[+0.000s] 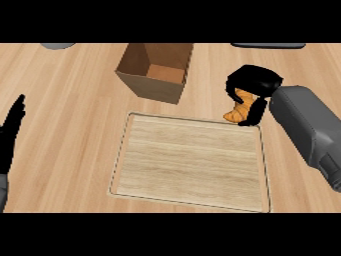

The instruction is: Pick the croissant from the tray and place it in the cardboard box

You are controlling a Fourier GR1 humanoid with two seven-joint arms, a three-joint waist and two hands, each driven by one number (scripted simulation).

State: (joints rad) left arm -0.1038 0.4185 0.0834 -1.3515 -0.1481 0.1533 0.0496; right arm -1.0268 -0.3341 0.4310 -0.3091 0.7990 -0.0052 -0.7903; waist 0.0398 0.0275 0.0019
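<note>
Right hand [256, 82] curled round the croissant [236, 112]
At the far right corner of the tray [191, 160], near the cardboard box [152, 86]; left hand [3, 140] rests open, left edge.

Part of the croissant [234, 115] is hidden: the right robot hand [254, 80] curls round it, but much of it shows between the thumb and fingers. The cardboard box [154, 70] has its far rim cut off by the view's top edge. A grey thing [58, 45] and a dark flat thing [267, 45] at the top edge are both cut off, can't tell what they are. The left robot hand [3, 140] sits partly past the left edge. Both forearms are cut off at btm corners.
</note>
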